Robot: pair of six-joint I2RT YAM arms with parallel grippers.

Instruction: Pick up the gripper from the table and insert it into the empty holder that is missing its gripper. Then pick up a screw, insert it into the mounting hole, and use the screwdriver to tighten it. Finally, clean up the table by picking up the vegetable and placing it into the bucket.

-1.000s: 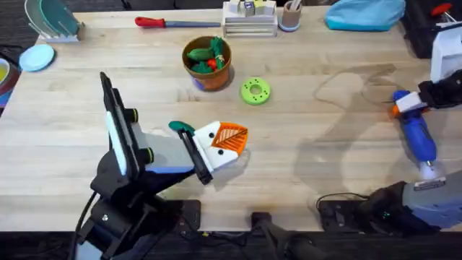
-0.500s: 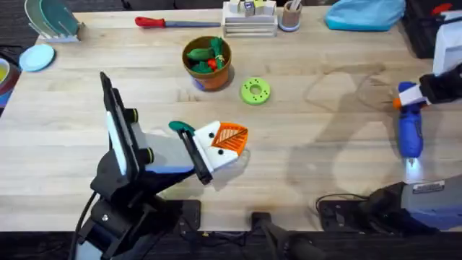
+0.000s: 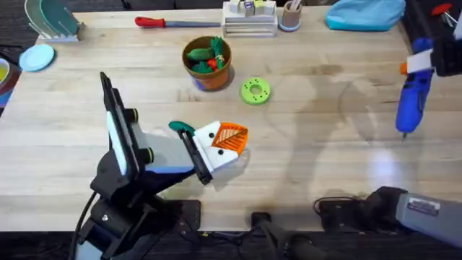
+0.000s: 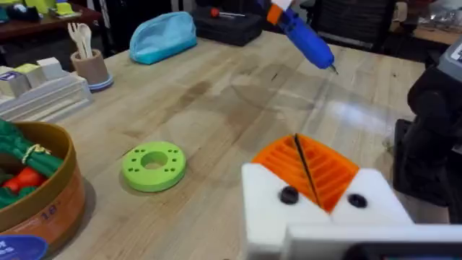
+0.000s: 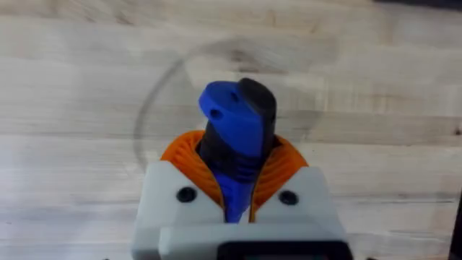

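L gripper (image 3: pixel 220 141) sits low at table centre-left, white fingers w/ orange pads (image 4: pixel 310 167) pressed together, nothing between them; small teal vegetable (image 3: pixel 180 127) lies touching its far-left side. Bucket (image 3: pixel 208 61) w/ green+red veg sits behind it, green disc (image 3: pixel 255 90) just right of the bucket. R gripper (image 5: pixel 234 177) at far right edge, fingers clamped on the blue screwdriver (image 3: pixel 411 101), held up off the table, tip angled down toward the wood.

blue screwdriver (image 3: pixel 413 101) lifted at right edge (apparently tip down).
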